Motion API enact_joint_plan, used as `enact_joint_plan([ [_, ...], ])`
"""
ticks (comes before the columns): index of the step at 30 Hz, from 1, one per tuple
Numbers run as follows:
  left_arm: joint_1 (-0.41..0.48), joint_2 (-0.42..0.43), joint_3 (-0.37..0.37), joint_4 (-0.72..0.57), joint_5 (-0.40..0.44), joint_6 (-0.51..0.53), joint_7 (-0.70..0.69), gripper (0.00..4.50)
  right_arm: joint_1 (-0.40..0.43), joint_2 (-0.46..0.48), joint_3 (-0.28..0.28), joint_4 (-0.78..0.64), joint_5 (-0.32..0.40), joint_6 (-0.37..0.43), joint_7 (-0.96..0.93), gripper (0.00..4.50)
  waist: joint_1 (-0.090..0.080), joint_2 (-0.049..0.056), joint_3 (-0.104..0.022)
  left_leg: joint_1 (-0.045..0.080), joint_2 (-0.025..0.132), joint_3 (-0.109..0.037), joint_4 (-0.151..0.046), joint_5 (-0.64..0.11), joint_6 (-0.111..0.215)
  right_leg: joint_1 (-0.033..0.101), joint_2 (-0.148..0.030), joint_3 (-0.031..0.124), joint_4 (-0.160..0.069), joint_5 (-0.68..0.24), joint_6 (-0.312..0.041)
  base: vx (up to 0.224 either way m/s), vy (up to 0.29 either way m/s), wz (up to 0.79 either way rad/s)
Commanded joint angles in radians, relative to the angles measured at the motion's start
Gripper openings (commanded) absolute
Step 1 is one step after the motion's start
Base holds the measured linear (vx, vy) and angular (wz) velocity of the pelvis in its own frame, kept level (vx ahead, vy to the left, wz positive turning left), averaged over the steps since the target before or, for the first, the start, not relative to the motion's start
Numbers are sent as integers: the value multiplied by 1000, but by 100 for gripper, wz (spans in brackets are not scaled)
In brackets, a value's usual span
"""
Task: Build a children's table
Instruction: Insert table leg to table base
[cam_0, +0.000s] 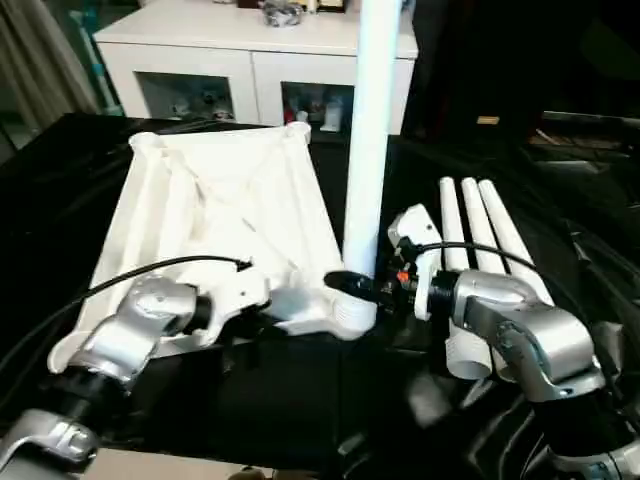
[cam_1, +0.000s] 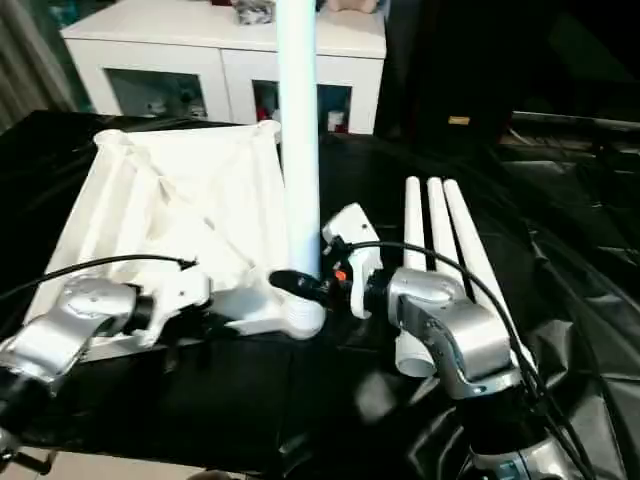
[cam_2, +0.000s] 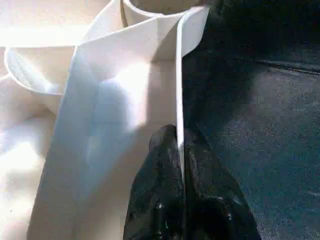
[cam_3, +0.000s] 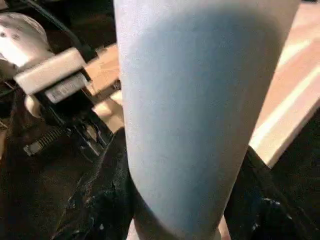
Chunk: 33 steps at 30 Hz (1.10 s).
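Note:
The white tabletop (cam_0: 225, 215) lies upside down on the black cloth, ribbed underside up. One white leg (cam_0: 368, 150) stands upright in its near right corner socket (cam_0: 350, 312). My right gripper (cam_0: 352, 285) is shut on that leg just above the socket; its black fingers (cam_3: 107, 200) wrap the tube (cam_3: 200, 115). At the tabletop's near edge my left gripper (cam_0: 262, 305) is shut on a thin rim wall (cam_2: 179, 120), with the fingers (cam_2: 162, 195) pinching it from both sides. Three more legs (cam_0: 480, 240) lie side by side to the right.
A white glass-door cabinet (cam_0: 250, 70) stands behind the work surface. Black cloth (cam_0: 300, 400) covers the surface and is crumpled at the near right. Cables (cam_0: 130, 275) run along both silver forearms.

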Motion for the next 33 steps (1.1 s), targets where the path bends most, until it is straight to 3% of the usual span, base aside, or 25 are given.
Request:
enact_joint_plan([
  [1,0,-29,0,10,-21,-22,2,0,-26,9,-9,15,-11,-20,-13,186,-4,-8,-59,16,32,-10,-75,-226,-9,33,-72,44,-85,-284,-145,0,0,0],
  [10,-3,-49,33,6,-38,-22,5,0,-78,64,-12,151,-32,-78,-31,186,-3,-11,-62,14,33,-9,-75,-208,-4,35,-73,43,-80,-241,-155,0,0,0],
  [19,17,-43,48,-13,-36,-23,8,0,-88,68,2,219,-67,-133,-17,185,-5,-13,-57,13,33,-10,-77,-224,0,32,-73,43,-85,-283,-144,0,0,0],
  [29,6,-30,44,3,-9,-30,1,0,-85,45,13,247,-82,-137,5,185,-12,-12,-51,14,33,-10,-81,-251,0,30,-73,44,-90,-315,-143,0,0,0],
  [33,-2,-33,48,13,-8,-35,4,0,-85,68,-20,272,-71,-154,-15,185,-13,-10,-49,14,32,-11,-82,-261,-2,29,-73,44,-91,-323,-143,0,0,0],
])
